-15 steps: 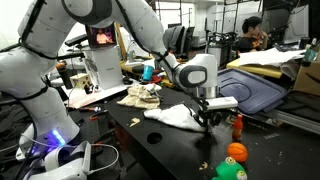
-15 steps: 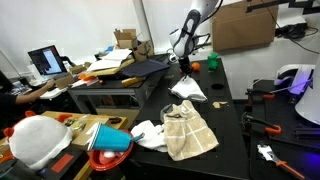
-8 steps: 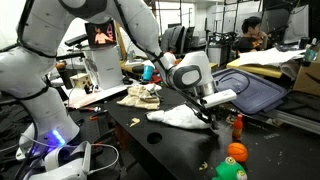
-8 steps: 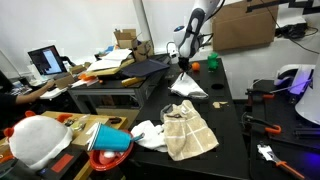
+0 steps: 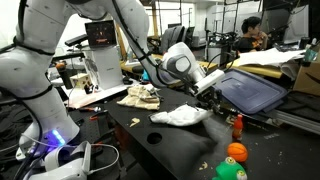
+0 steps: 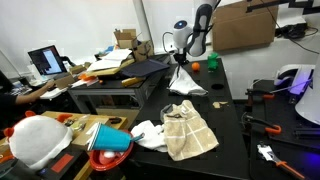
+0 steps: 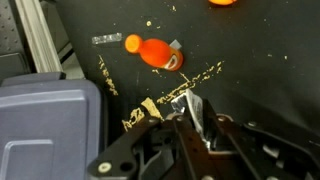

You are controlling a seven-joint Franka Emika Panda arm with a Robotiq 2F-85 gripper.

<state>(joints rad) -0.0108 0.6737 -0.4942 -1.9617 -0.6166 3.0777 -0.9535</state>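
One black two-finger gripper, fingers closed on a corner of the crumpled white cloth, I held raised above the black tabletop.

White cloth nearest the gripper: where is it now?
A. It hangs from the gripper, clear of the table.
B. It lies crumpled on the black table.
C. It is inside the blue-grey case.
B: in an exterior view the white cloth rests on the black table, and the wrist view shows a thin piece of it between the fingers of the gripper.
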